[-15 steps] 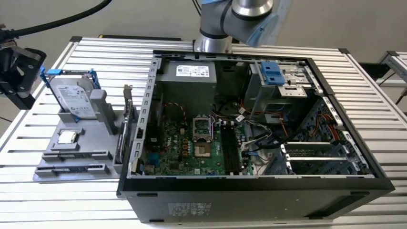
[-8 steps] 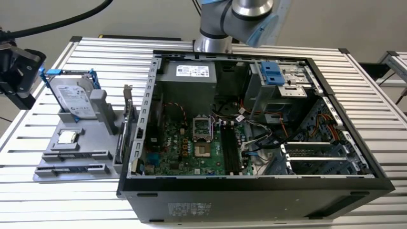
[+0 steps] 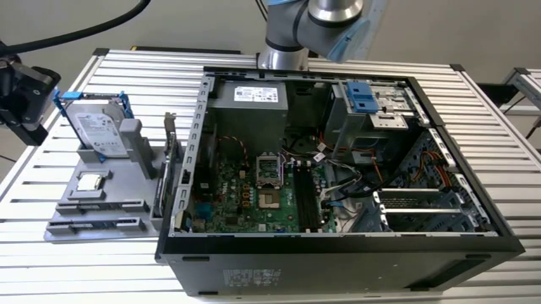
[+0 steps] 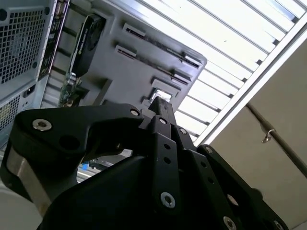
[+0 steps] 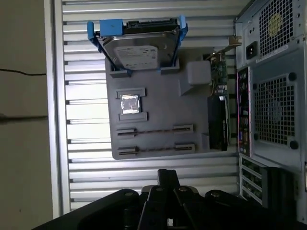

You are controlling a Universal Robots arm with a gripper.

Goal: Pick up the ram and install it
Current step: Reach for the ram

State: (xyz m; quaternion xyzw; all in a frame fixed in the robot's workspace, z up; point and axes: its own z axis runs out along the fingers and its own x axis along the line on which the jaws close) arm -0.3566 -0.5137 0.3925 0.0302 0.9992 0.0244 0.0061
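Gripper [image 5: 168, 175] hanging raised off the side of the grey tray [image 5: 168, 108] facing away from the computer case [image 3: 338, 256], closed on itself and carrying nothing. Ram [image 5: 155, 130] standing on edge in the tray's slotted holders, at the end opposite the hard drive [image 5: 136, 50]; second stick [image 5: 155, 148] lying parallel just beside. Judging it light, stiff, brittle: gripping the long top edge mid-length is looking safest, keeping off chips and contacts

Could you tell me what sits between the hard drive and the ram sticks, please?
A square processor chip on the grey holder, in the first wrist view.
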